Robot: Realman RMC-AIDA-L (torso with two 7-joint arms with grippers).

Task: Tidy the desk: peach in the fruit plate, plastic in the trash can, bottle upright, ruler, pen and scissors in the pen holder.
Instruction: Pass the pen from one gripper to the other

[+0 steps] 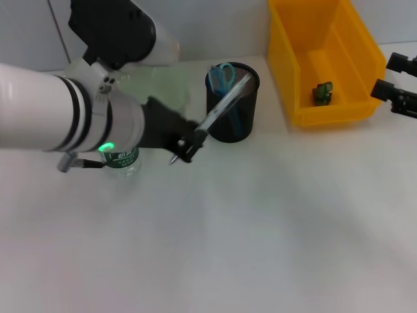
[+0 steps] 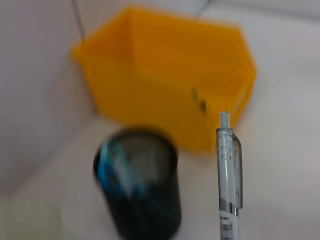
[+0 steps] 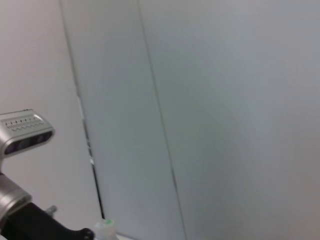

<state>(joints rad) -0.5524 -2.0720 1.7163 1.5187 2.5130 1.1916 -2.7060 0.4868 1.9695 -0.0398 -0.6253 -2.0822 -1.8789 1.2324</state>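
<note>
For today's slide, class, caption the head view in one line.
Left gripper tilts a pen over the black mesh pen holder, beside a yellow bin.

A white counter (image 1: 260,235) fills the lower and middle part of the head frame, matte and faintly glossy in patches. Behind it, along the top edge of the frame, runs a pale grey wall (image 1: 215,29). In the right wrist frame that wall (image 3: 225,110) shows thin dark vertical seams between its panels.
</note>
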